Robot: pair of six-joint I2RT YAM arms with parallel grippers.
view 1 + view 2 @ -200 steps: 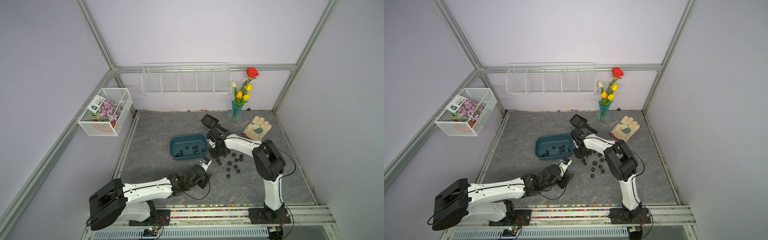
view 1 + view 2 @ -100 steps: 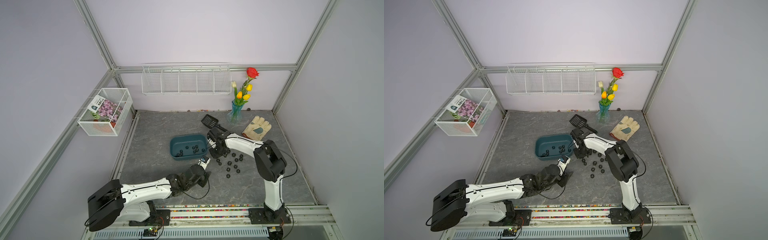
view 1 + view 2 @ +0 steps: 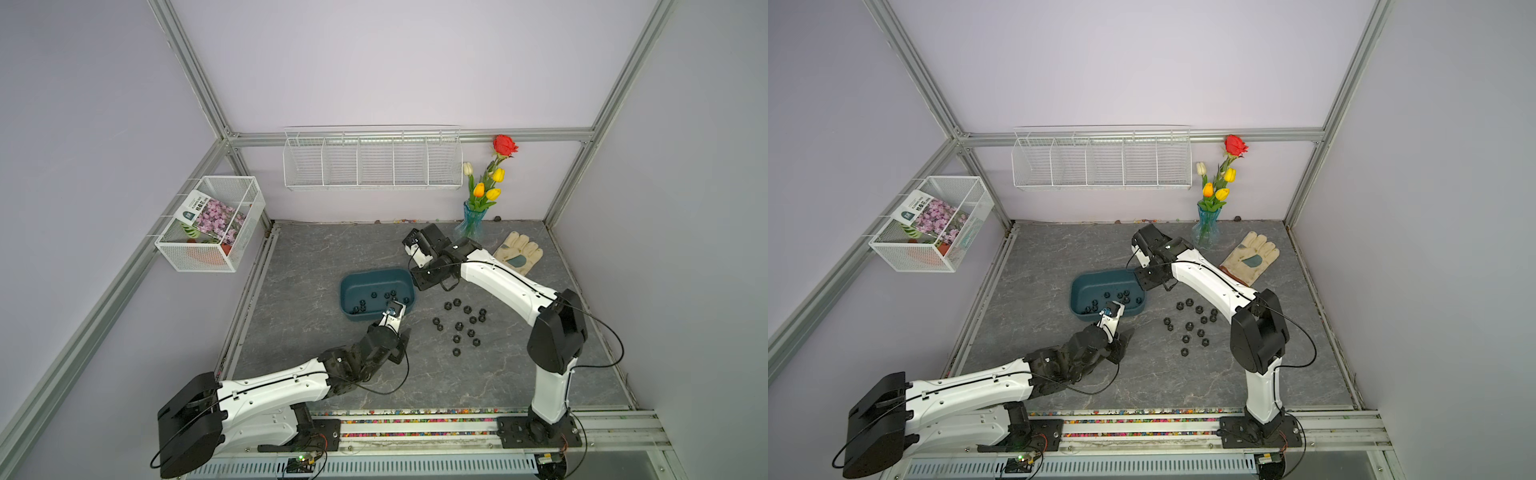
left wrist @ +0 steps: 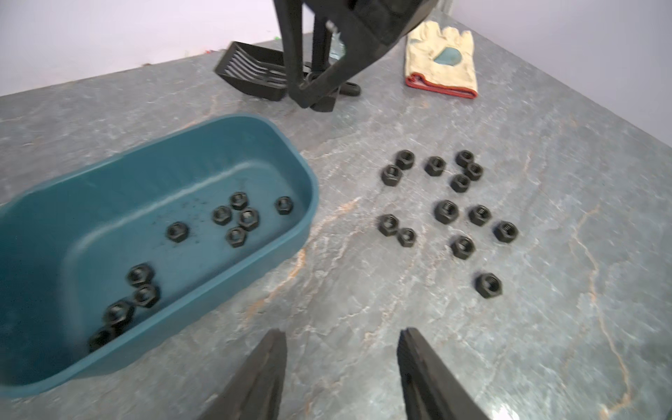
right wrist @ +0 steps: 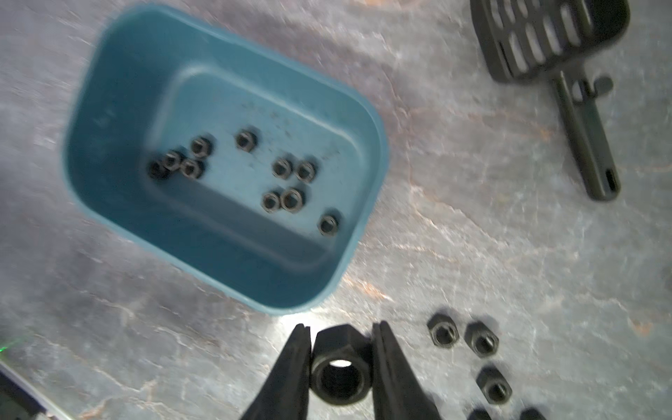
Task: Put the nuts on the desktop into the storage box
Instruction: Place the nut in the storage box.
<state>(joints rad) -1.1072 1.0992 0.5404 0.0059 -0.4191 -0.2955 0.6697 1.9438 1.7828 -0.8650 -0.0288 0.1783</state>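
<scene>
Several black nuts [image 3: 459, 326] [image 3: 1187, 326] [image 4: 446, 211] lie loose on the grey desktop [image 3: 311, 270], right of the teal storage box [image 3: 345, 291] [image 3: 1077, 291] [image 4: 309, 182] [image 5: 374, 145]. More nuts [image 3: 374, 295] lie inside the box. My right gripper [image 5: 342, 327] [image 3: 417, 284] is shut on one nut [image 5: 340, 378], held just off the box's back right corner. In front of the box's near right corner my left gripper [image 4: 342, 334] [image 3: 405, 332] stands open over bare desktop, with nothing between its fingers.
A black slotted scoop [image 4: 251, 74] [image 5: 545, 36] lies behind the box, under the right arm. A pale glove [image 3: 519, 253] and a blue vase of flowers [image 3: 471, 220] stand at the back right. White wire baskets [image 3: 372, 162] [image 3: 212, 224] hang on the walls.
The right gripper has carried its nut from the loose group toward the box's back right corner. The left gripper has shifted a little toward the box, still open.
</scene>
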